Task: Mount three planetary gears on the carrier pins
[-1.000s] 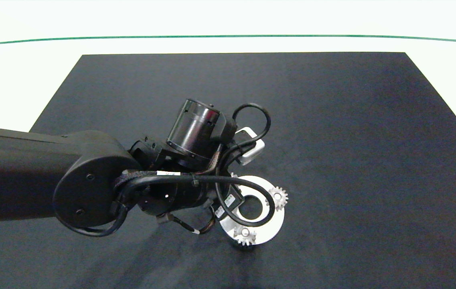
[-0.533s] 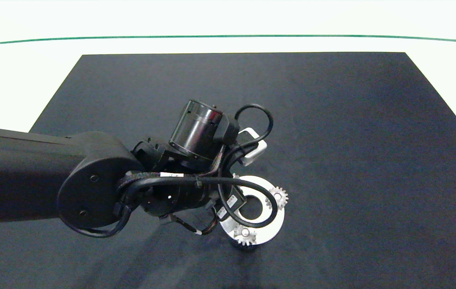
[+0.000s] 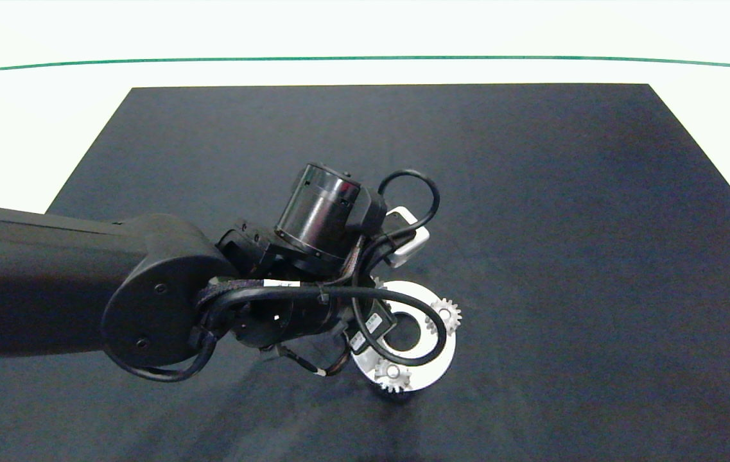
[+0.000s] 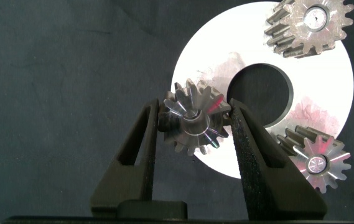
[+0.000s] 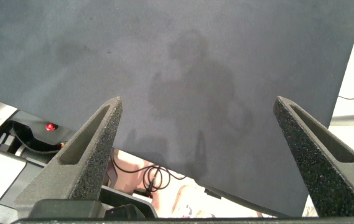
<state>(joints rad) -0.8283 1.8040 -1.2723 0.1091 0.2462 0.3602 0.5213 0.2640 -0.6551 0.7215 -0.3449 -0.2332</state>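
Observation:
In the left wrist view my left gripper (image 4: 194, 112) is shut on a silver planetary gear (image 4: 192, 127), holding it over the rim of the white carrier disc (image 4: 326, 81). The pin under this gear is hidden. Two more gears (image 4: 309, 25) (image 4: 316, 158) sit on carrier pins, whose white tops (image 4: 316, 17) show in the gear centres. From above, the left arm (image 3: 313, 314) covers the disc's left side (image 3: 429, 372). The seated gears (image 3: 445, 316) (image 3: 392, 375) show at its right and near rims. My right gripper (image 5: 204, 106) stands open and holds nothing, far from the disc.
The disc lies on a dark mat (image 3: 564, 224) on a white table (image 3: 18, 128) with a green line (image 3: 365, 58) at the back. The right wrist view shows the mat's edge, with cables and equipment (image 5: 33, 134) beyond it.
The left arm has crept a little to the right, toward the disc, with the gear still held. The two seated gears and the disc have not moved.

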